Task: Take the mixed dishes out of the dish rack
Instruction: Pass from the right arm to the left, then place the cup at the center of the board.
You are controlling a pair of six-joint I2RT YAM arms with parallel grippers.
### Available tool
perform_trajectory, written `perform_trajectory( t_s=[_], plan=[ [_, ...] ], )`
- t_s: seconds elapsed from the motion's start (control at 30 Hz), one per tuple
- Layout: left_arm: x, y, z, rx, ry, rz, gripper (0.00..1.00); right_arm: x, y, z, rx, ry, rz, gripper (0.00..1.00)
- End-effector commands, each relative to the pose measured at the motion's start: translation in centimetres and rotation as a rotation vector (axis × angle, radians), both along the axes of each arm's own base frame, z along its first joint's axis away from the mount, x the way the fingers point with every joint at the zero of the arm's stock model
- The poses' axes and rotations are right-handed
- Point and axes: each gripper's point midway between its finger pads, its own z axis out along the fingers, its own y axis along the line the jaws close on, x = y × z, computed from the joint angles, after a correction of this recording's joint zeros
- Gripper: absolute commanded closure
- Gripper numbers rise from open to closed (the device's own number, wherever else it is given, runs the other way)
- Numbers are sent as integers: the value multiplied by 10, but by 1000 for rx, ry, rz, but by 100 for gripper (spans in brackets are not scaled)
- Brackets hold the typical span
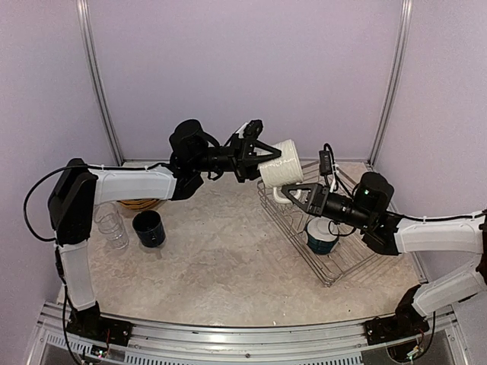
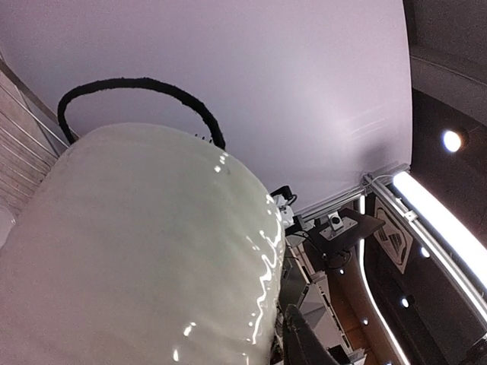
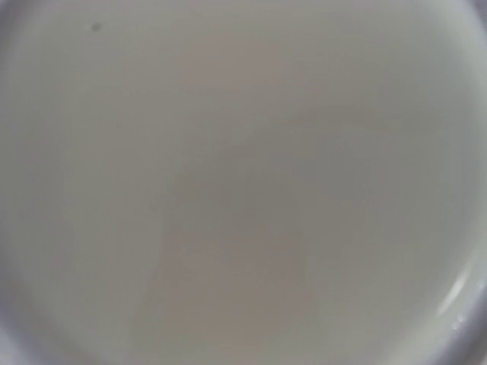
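- We see the right gripper [image 1: 293, 193] with its jaws closed narrow on the cream mug [image 1: 283, 162], at the mug's lower side by the handle. The mug hangs in the air on its side. The right wrist view is filled by the mug's pale inside.
- The left gripper [image 1: 260, 157] meets the same mug from the opposite end, its fingers spread about the mug's wall. We cannot tell whether they have clamped or only bracket it. In the left wrist view the ribbed cream wall lies hard against the camera.
- We judge this a hand-over. Two grips on opposite ends let one arm release without the mug dropping.
- Directly below both jaws stands the dish rack [image 1: 332, 278]. The mug is clear of its wires, lifted out so that it can travel sideways.
- Below the right jaws, inside the rack, sits the teal bowl [image 1: 322, 240], not yet unloaded.
- Well apart from the jaws, beneath the left arm's forearm, the navy mug [image 1: 149, 228], the clear glasses [image 1: 111, 225] and the orange plates [image 1: 137, 204] rest on the table. We take this as the set-down area, which only the left arm reaches easily.
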Motion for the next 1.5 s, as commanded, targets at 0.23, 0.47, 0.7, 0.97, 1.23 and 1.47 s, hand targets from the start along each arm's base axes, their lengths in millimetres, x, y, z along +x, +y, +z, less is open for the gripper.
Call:
perform_trajectory(
  t_s=[0.23,0.47,0.7,0.97,1.23,1.47],
  plan=[
    [-2,9,13,-43,-25,-1,100,8,6,22,58,-58,-18,71],
    [20,43,-21,89,-2,111,100,26,-25,-13,-225,-16,-226,10],
    [33,73,-92,602,-80,346,100,35,-81,-25,-512,-26,-456,0],
    [42,132,-176,1225,-98,456,100,38,-134,-17,-648,-50,-646,0],
    [58,168,-222,1518,-68,514,99,42,-135,-18,-683,-48,-642,0],
    [66,175,-251,1614,-47,503,99,41,-133,-25,-682,-14,-629,0]
  ],
)
